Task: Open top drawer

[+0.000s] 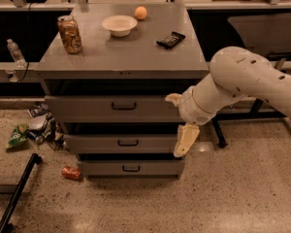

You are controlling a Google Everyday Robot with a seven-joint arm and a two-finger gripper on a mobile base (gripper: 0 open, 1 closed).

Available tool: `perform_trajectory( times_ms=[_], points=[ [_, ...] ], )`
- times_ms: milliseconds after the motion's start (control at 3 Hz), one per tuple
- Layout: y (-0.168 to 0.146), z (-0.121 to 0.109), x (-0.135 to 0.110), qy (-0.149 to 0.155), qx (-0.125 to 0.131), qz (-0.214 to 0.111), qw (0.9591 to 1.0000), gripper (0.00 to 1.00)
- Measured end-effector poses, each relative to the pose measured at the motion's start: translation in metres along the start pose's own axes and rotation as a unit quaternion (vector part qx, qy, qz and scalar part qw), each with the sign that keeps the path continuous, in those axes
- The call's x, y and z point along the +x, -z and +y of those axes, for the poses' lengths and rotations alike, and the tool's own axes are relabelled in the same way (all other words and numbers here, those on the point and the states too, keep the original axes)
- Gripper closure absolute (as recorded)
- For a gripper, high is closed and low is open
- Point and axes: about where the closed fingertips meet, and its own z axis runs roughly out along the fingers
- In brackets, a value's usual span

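Observation:
The top drawer [87,109] is the tallest grey front of three in a grey metal cabinet, with a small dark bar handle [123,106] at its centre. Its front sits in line with the cabinet face. My gripper [175,125] hangs on the white arm in front of the cabinet's right side, level with the top and middle drawers and right of the handle. Its fingers are spread apart, one short fingertip [172,98] near the top drawer's right end and one long finger [185,140] pointing down. It holds nothing.
On the cabinet top [136,52] stand a can [69,34], a white bowl [119,25], an orange [140,12] and a dark bar [170,39]. Two shorter drawers [121,143] lie below. Litter [34,130] and a red can [71,173] lie on the floor at left, with a black leg [17,193].

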Motion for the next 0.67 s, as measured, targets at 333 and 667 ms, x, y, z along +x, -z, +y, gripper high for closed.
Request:
perform_trajectory(
  times_ms=[333, 667],
  points=[
    [-0.011, -0.021, 0.017, -0.006, 0.022, -0.001, 0.9997, 0.00],
    [-0.012, -0.046, 0.034, -0.013, 0.043, 0.000, 0.9990, 0.00]
  ],
)
